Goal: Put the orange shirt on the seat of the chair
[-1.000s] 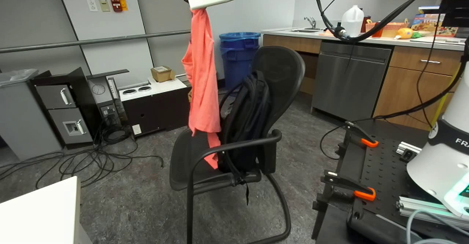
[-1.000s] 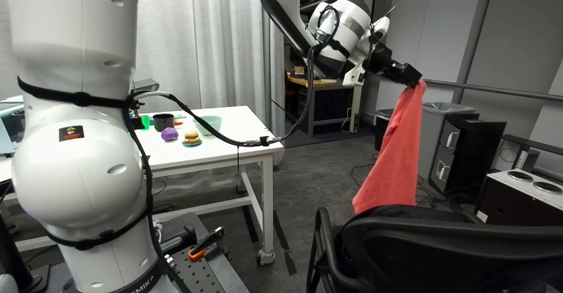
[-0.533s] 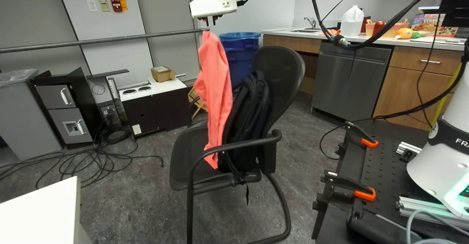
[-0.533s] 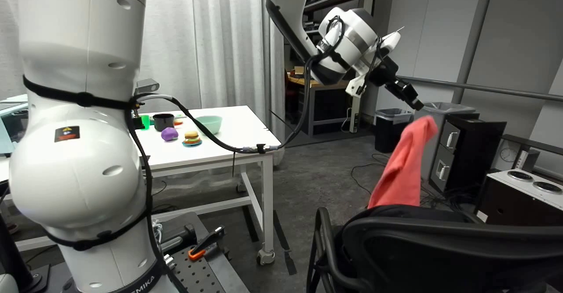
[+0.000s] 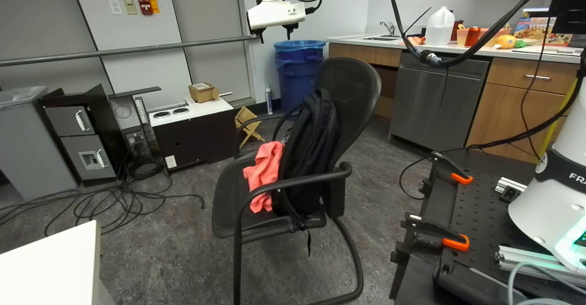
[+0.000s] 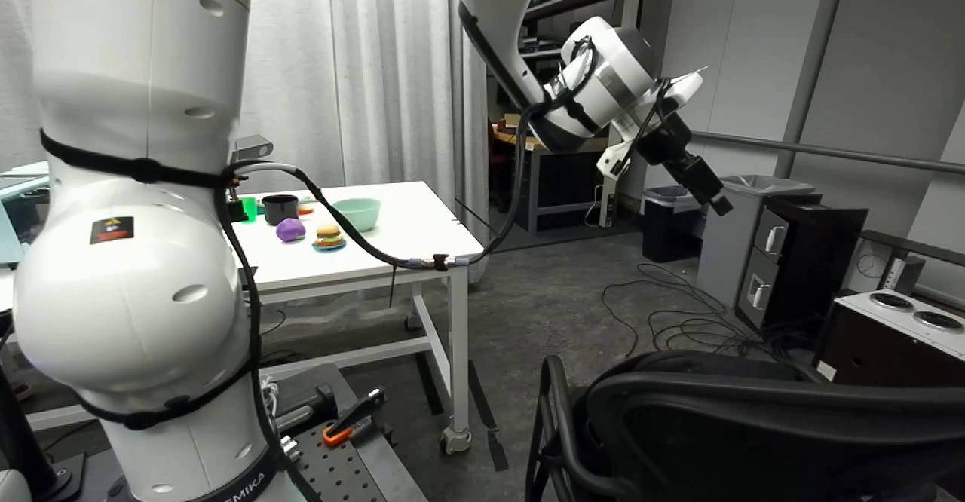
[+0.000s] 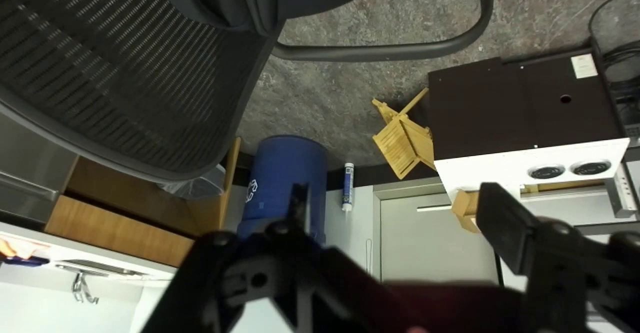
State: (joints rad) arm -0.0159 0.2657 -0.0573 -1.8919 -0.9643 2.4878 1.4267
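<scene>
In an exterior view, the chair seat (image 5: 231,197) now carries the orange shirt (image 5: 265,166), slumped there in a crumpled heap; a second ago the shirt hung long from the gripper (image 5: 275,37). The gripper, now above and slightly right of it, stands spread wide, well apart from it. Further right, the black backpack (image 5: 313,144) leans against the backrest (image 5: 357,89), unmoved.

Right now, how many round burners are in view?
2: the left burner and right burner, side by side on the white-topped cabinet in an exterior view; the box could hide more.
</scene>
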